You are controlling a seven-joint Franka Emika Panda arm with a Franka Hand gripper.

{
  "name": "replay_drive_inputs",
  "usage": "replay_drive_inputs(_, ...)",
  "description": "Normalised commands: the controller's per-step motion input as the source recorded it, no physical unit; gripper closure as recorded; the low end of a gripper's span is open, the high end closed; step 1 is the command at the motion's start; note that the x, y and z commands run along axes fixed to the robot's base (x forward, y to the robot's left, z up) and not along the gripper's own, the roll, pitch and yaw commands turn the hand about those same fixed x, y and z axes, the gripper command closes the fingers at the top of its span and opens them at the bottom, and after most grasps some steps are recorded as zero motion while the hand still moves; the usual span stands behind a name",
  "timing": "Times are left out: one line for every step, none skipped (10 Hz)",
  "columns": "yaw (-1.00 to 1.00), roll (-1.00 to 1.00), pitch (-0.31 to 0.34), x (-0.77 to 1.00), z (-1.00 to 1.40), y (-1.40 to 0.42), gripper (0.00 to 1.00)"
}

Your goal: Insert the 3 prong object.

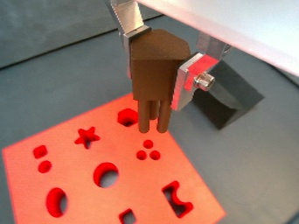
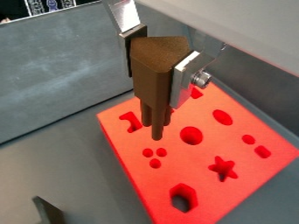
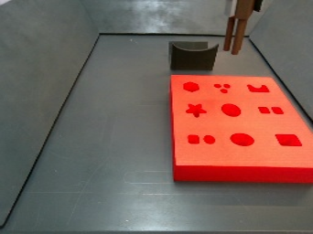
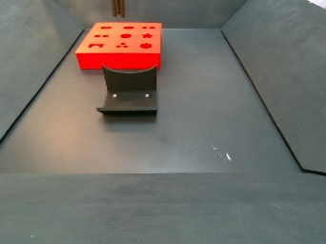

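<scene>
Grey walls are enclosing a dark grey desk (image 3: 110,155), which is carrying every item inspected.

The red board (image 3: 235,128) is lying flat on the desk, its cut-outs facing upward so that pieces can enter from above. All positions below are given relative to this board. Among the cut-outs, the group of three small round holes (image 1: 146,154) is judged to be the seat matching the prongs.

The fixture (image 4: 129,91), a dark L-shaped bracket on a base plate, is standing on the desk just beside one edge of the board.

The gripper (image 2: 158,66) is hanging above the board near the fixture-side edge, its silver fingers (image 1: 126,19) pointing straight down. The fingers are clamping the 3 prong object (image 1: 155,74) by its brown body, prongs directed downward, evidently so it can be lowered vertically.

In both wrist views the prong tips are sitting clear above the board surface, near the three-hole group but not yet over it. Insertion is judged not yet begun; lateral alignment appears outstanding.
</scene>
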Motion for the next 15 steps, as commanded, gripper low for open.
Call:
replay_drive_inputs(0.00,0.50,0.093,0.82,-0.06,-0.13,1.00)
replay_drive_inputs(0.00,0.45,0.141,0.78,-0.26,-0.21,1.00)
replay_drive_inputs(-0.01,0.38,0.207,0.71,-0.36,-0.29,1.00)
replay_drive_inputs(0.00,0.28,0.284,0.65,-0.44,-0.26,1.00)
replay_drive_inputs(0.06,0.10,0.270,0.16,-0.39,0.00,1.00)
replay_drive_inputs(0.00,0.00,0.000,-0.03,0.00,-0.01,1.00)
replay_drive_inputs(-0.21,-0.15,0.120,0.25,-0.26,0.02,1.00)
replay_drive_inputs(-0.43,-0.19,0.249,0.45,-0.24,0.00,1.00)
replay_drive_inputs(-0.45,-0.21,0.303,0.39,-0.21,0.00,1.00)
replay_drive_inputs(-0.43,-0.20,0.299,0.42,-0.05,0.00,1.00)
replay_drive_inputs(-0.43,-0.14,0.369,0.34,0.00,0.01,1.00)
replay_drive_inputs(-0.32,-0.08,0.369,0.43,0.09,0.00,1.00)
replay_drive_inputs(0.00,0.00,0.000,-0.04,0.00,0.00,1.00)
replay_drive_inputs(0.00,-0.06,0.419,0.71,-0.14,0.00,1.00)
replay_drive_inputs(0.00,-0.11,0.500,0.31,0.01,0.00,1.00)
